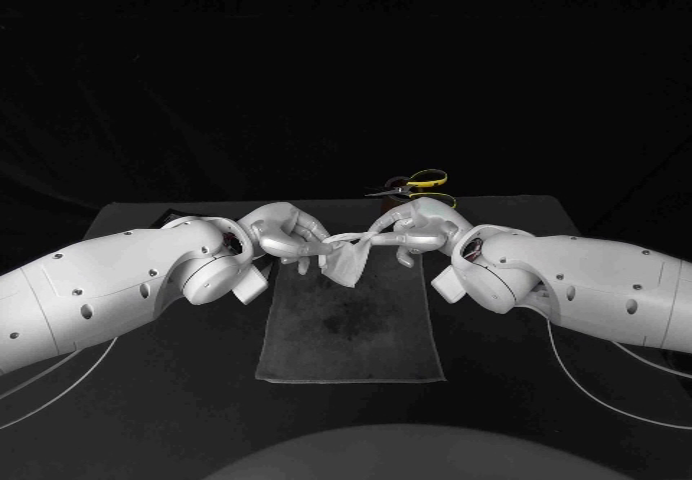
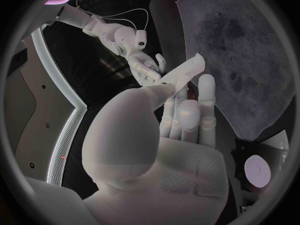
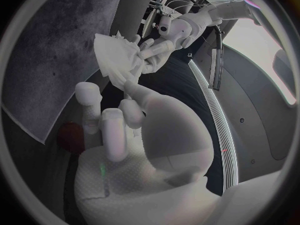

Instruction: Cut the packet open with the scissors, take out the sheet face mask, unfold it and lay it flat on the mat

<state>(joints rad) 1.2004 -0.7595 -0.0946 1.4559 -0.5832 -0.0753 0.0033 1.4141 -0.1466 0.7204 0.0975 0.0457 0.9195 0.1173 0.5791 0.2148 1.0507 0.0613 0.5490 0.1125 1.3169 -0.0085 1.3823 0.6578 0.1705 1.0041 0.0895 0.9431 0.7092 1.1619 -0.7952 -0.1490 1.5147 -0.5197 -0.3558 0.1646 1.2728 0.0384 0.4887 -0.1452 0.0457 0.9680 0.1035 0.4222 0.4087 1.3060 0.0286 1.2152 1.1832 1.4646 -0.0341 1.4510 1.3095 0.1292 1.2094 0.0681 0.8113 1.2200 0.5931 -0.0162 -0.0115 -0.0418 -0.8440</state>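
Observation:
The white sheet mask [image 1: 346, 258] hangs crumpled and partly folded between my two hands, just above the far end of the grey mat [image 1: 353, 340]. My left hand [image 1: 281, 232] pinches one end of it, and my right hand [image 1: 418, 228] holds the other end. In the left wrist view the mask [image 2: 184, 72] runs as a narrow strip from my left hand [image 2: 187, 120] to the right hand [image 2: 144, 65]. In the right wrist view the mask [image 3: 115, 60] bunches between my right hand [image 3: 119, 120] and the left hand [image 3: 153, 55]. The yellow-handled scissors [image 1: 418, 182] lie behind the right hand.
A pale flat piece [image 1: 248, 287], possibly the packet, lies beside the mat's left edge under my left forearm. The mat [image 2: 244, 50] lies flat and bare along its near part. Black table surrounds it on all sides.

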